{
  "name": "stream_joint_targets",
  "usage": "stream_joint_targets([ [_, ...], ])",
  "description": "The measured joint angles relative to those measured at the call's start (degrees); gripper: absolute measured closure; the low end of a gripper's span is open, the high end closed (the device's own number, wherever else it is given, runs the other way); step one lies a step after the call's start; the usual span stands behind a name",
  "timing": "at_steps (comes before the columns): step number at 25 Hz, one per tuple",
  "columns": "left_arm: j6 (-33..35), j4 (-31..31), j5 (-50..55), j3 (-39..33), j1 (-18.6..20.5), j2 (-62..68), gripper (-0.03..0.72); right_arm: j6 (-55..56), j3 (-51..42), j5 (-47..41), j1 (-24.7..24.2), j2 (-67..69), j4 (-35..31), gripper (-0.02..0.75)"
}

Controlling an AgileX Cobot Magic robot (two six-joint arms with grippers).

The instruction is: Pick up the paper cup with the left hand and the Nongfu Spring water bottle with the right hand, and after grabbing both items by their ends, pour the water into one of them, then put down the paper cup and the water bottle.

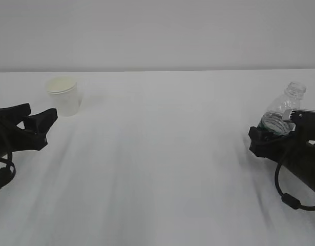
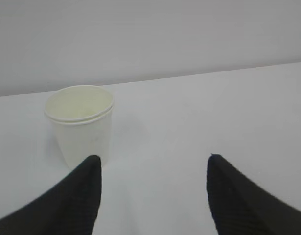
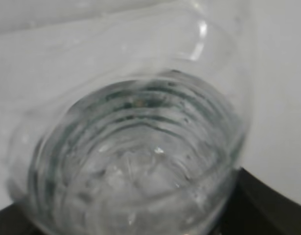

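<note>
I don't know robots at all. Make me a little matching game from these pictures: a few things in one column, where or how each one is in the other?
Things:
1. cup
2. bottle
3. left end effector
4. table

States:
A. upright, between the right end effector's jaws
B. open, holding nothing, short of the cup
C. upright on the table, far left
D. white, bare in the middle

Pairs: 1-C, 2-A, 3-B, 4-D

We see a matt paper cup (image 2: 81,125), a glossy ribbed clear-plastic bottle (image 3: 135,147), and a smooth white bench (image 1: 162,169).
</note>
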State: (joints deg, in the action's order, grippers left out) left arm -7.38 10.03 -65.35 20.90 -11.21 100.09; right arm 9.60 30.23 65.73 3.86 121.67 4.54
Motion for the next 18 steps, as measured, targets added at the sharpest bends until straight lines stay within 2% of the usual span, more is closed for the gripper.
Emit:
stream_joint_targets([
  [8,0.0,0.0,0.0,0.0,0.0,0.0,0.204,0.0,0.1,0.1,0.0,0.0,0.0,0.256],
  [18,0.0,0.0,0.0,0.0,0.0,0.0,0.205,-2.8,0.1,0.2,0.0,0.0,0.0,0.277],
])
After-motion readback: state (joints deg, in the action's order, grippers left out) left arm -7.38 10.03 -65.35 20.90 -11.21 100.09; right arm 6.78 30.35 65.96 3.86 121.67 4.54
